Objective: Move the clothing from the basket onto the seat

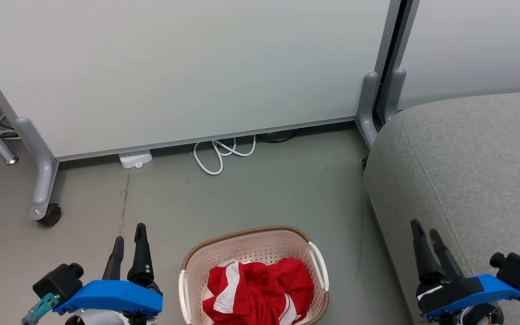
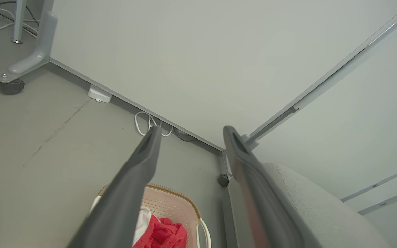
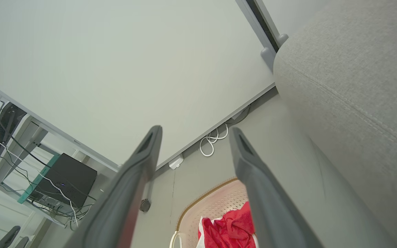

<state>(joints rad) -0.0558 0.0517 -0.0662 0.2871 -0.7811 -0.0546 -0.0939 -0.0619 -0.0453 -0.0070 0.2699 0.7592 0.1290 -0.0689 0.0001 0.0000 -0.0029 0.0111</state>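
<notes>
The cream basket (image 1: 246, 241) with a brown rim stands on the floor at the bottom centre of the head view. Red clothing (image 1: 260, 289) with white stripes lies crumpled inside it. The basket (image 2: 171, 203) and clothing (image 2: 165, 234) also show in the left wrist view, and the basket (image 3: 215, 203) with the clothing (image 3: 229, 227) in the right wrist view. The grey seat (image 1: 476, 162) fills the right side. My left gripper (image 1: 129, 234) hangs open left of the basket, holding nothing. My right gripper (image 1: 424, 230) hangs open over the seat's front edge, empty.
A pale partition panel (image 1: 188, 67) on grey wheeled legs (image 1: 43, 180) stands behind the basket. White cable loops (image 1: 219, 155) and a small white box (image 1: 135, 159) lie at its foot. A desk with a black box (image 3: 65, 179) shows in the right wrist view.
</notes>
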